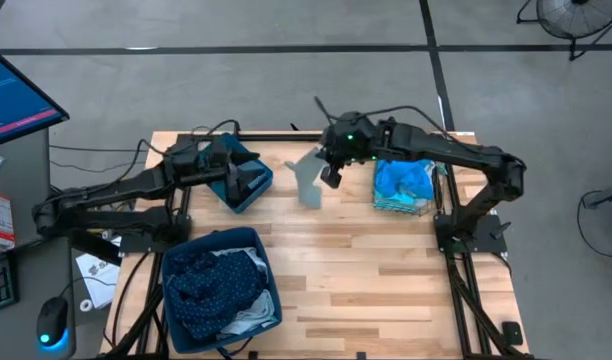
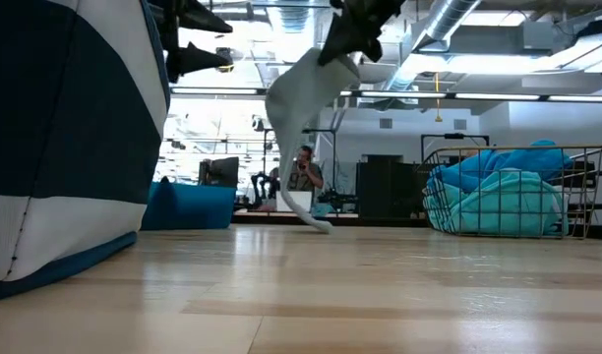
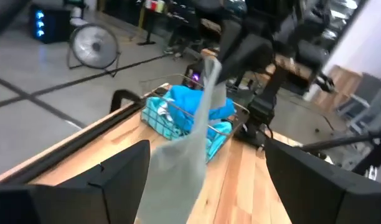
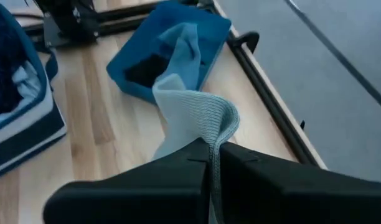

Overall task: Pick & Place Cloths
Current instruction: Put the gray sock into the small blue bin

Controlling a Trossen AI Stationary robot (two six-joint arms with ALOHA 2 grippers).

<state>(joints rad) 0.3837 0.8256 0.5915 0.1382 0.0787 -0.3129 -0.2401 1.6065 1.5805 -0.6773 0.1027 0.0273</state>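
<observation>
A small pale grey-green cloth (image 1: pixel 308 182) hangs from my right gripper (image 1: pixel 332 172) over the middle of the table's far part. My right gripper (image 4: pixel 213 155) is shut on it. In the low view the cloth (image 2: pixel 299 108) dangles from the gripper (image 2: pixel 352 31) down to about table level. My left gripper (image 1: pixel 248 180) is open above the small dark-blue bin (image 1: pixel 236 192), and the cloth (image 3: pixel 185 162) hangs beyond its fingers. Turquoise and bright blue cloths (image 1: pixel 402 180) fill the wire basket (image 1: pixel 418 205). Navy and pale cloths (image 1: pixel 218 285) lie in the large bin. My right gripper pinches the cloth's top fold (image 4: pixel 210 127) between its two fingers, which point down from above. The knit fabric bulges out past the fingertips in a doubled-over loop. The cloth hangs slack below; I cannot tell whether its lower tip (image 2: pixel 319 225) touches the table.
The large dark-blue bin (image 1: pixel 176 262) stands at the table's near left. The small bin sits at the far left and the wire basket (image 2: pixel 522 197) at the far right. Bare wood spans the table's middle and near right. A person stands in the room behind.
</observation>
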